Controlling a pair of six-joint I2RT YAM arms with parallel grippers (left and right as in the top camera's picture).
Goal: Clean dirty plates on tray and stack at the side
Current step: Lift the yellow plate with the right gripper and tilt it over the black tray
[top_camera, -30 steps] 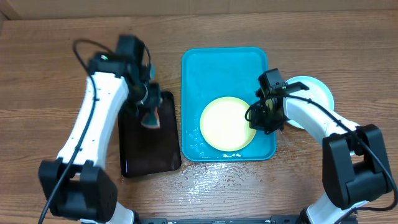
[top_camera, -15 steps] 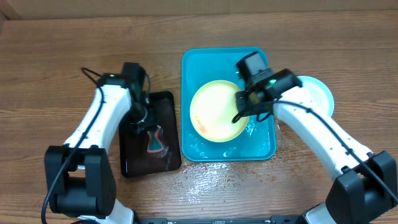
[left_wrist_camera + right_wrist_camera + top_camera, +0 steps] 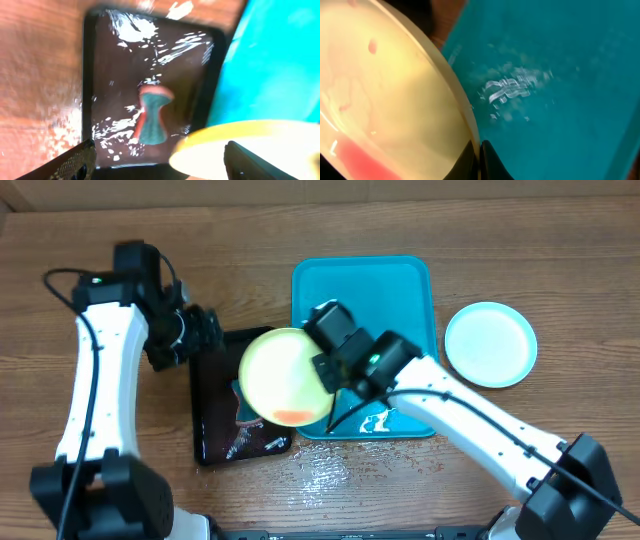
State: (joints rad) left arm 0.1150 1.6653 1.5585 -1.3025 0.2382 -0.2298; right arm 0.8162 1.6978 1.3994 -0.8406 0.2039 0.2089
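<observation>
We looked down from above and saw the right end effector clamped on the rim of the yellow plate. Its two fingers were pressed close together, with the thin edge of the plate pinched between them. The right wrist view showed this well.

The yellow plate was not lying in the blue tray. It was held up over the right side of the black tray and over the left rim of the blue tray. It had a red smear near the edge closest to the front of the surface. A few small red spots sat on its pale middle too.

The left end effector was beside the far left corner of the black tray. Its fingers stood wide apart, gripping nothing.

In the left wrist view we saw the sponge lying in the black tray. It was green with a reddish top, and the tray around it was wet and shiny. From above, the yellow plate hid most of the sponge.

The blue tray was wet, with a small puddle near its front edge. The light blue plate lay flat on the surface, near the right side of the blue tray but not touching it. Water drops lay on the surface in front of the two trays.
</observation>
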